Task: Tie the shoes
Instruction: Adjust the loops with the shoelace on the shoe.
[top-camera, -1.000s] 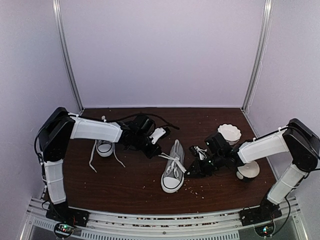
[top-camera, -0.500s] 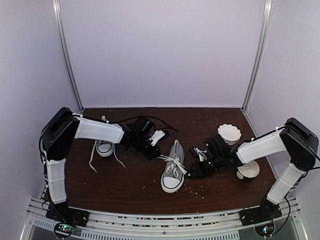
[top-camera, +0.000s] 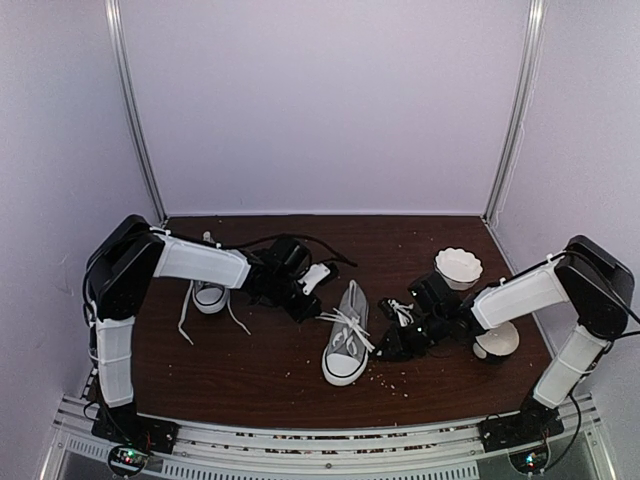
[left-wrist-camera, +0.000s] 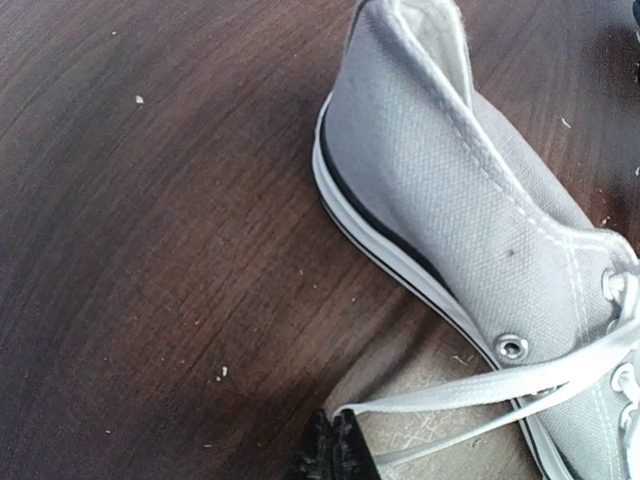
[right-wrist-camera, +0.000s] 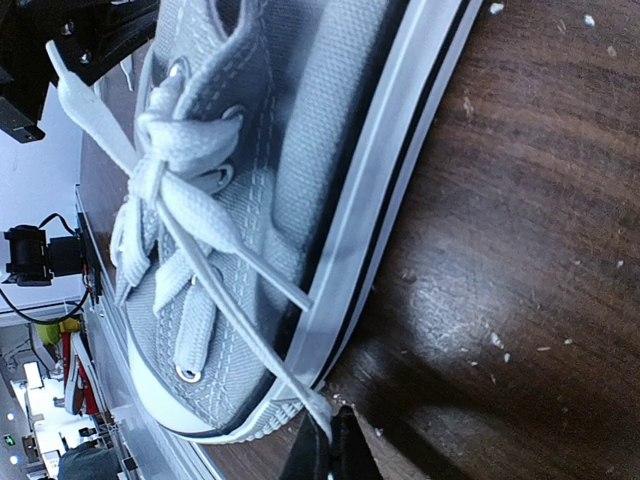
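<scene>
1. Top external view: the middle shoe (top-camera: 345, 348) lies in the centre of the dark wooden table (top-camera: 260, 385), with its white toe cap toward the near edge. The other shoe (top-camera: 210, 296) sits well apart on the left, partly under the left arm, and its laces lie loose on the wood. The left gripper (top-camera: 303, 308) is low, just beside the left of the middle shoe near its heel. The right gripper (top-camera: 388, 348) is low, just beside the right of this shoe. 2 white bowls stand on the right side, the far bowl (top-camera: 458, 266) and the near bowl (top-camera: 497, 341). Small crumbs (top-camera: 385, 380) are scattered near the toe cap
2. Left wrist view: the jaws of the left gripper (left-wrist-camera: 333, 455) are clenched on the left lace (left-wrist-camera: 480, 388), which runs almost straight to the eyelets. The grey side of the middle shoe (left-wrist-camera: 440, 190) fills the right part, with its sole on the table (left-wrist-camera: 150, 250)
3. Right wrist view: the jaws of the right gripper (right-wrist-camera: 325, 455) are clenched on the right lace (right-wrist-camera: 235, 335), which comes from the crossed laces and passes over the white sole of the middle shoe (right-wrist-camera: 290, 130). The table (right-wrist-camera: 520, 250) is on the right
</scene>
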